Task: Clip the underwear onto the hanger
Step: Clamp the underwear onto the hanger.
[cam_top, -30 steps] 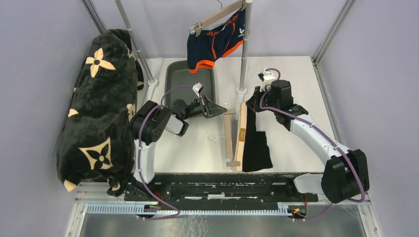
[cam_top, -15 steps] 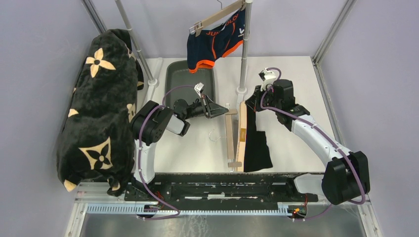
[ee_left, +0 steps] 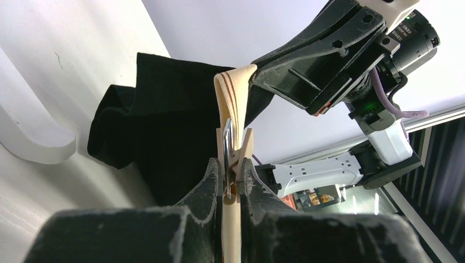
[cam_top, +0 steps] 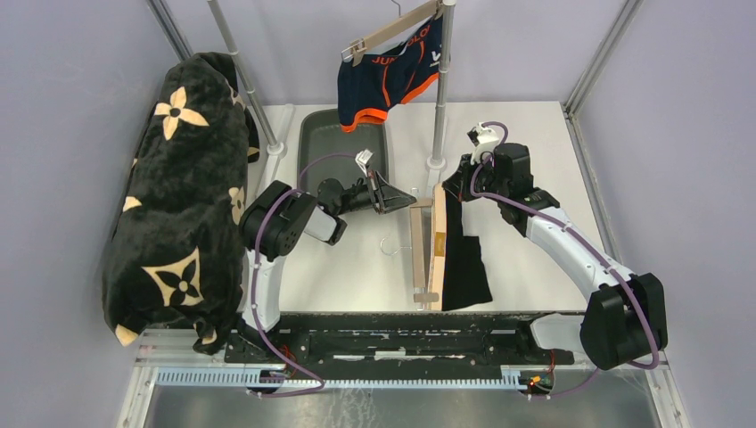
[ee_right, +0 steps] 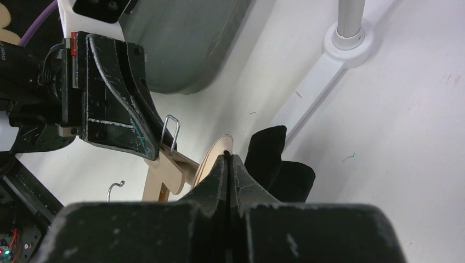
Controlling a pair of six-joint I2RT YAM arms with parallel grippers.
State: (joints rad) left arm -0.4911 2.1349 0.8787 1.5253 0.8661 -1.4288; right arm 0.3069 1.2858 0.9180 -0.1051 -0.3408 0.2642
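A wooden hanger (cam_top: 417, 254) is held up over the table with its wire hook (cam_top: 385, 245) to the left. My left gripper (cam_top: 407, 198) is shut on the wooden clip (ee_left: 234, 159) at the hanger's far end, squeezing its tail. The black underwear (cam_top: 465, 263) lies just right of the hanger, its tan waistband (cam_top: 438, 234) standing along the bar. My right gripper (cam_top: 449, 189) is shut on the far end of that waistband (ee_right: 217, 149) and holds it up beside the clip (ee_right: 164, 170). In the left wrist view, the waistband (ee_left: 229, 93) rises just beyond the clip's mouth.
A navy and orange pair of underwear (cam_top: 392, 76) hangs clipped on a second hanger at the rack pole (cam_top: 439, 98). A dark grey tray (cam_top: 325, 134) sits behind my left gripper. A black blanket with tan flowers (cam_top: 178, 196) drapes the left rail.
My left gripper has shifted a little right with the clip, bringing the hanger closer to the waistband. The right gripper has held still.
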